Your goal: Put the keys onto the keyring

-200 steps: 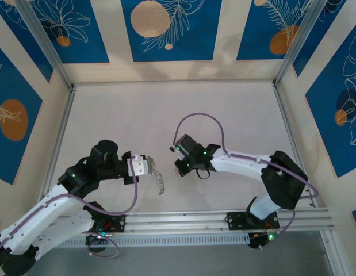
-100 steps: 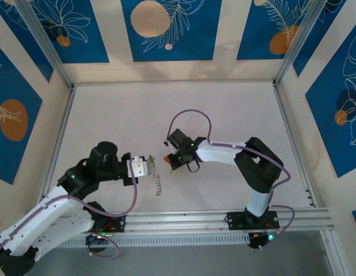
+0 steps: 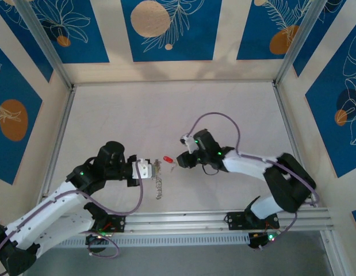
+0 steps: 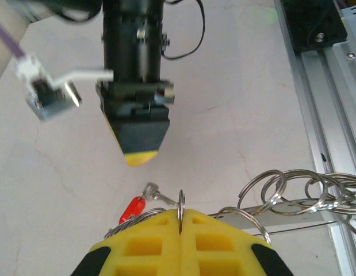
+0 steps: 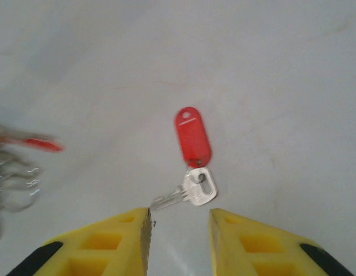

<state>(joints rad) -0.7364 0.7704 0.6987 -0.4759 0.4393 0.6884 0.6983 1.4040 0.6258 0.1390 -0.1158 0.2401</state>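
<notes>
One of the keys (image 5: 196,191), silver with a red tag (image 5: 192,138), lies on the table just ahead of my right gripper (image 5: 179,223). Its jaws stand open, and the blade tip is close to the left fingertip. From above, the key (image 3: 169,160) sits between my right gripper (image 3: 178,160) and my left gripper (image 3: 149,169). My left gripper (image 4: 180,217) is shut on one ring of the keyring (image 4: 290,190), a chain of linked silver rings. The keyring (image 3: 159,185) trails from it toward the near edge. The same key (image 4: 144,198) lies just past the left fingertips.
An aluminium rail (image 3: 224,218) runs along the table's near edge, also at the right of the left wrist view (image 4: 333,115). Metal posts and patterned blue walls close in the far and side edges. My right gripper (image 4: 140,150) points at the key on the table.
My right gripper has opened and let go of the red-tagged key, which now lies on the table, and has drawn back to the right. My left gripper has lowered slightly, still holding the keyring.
</notes>
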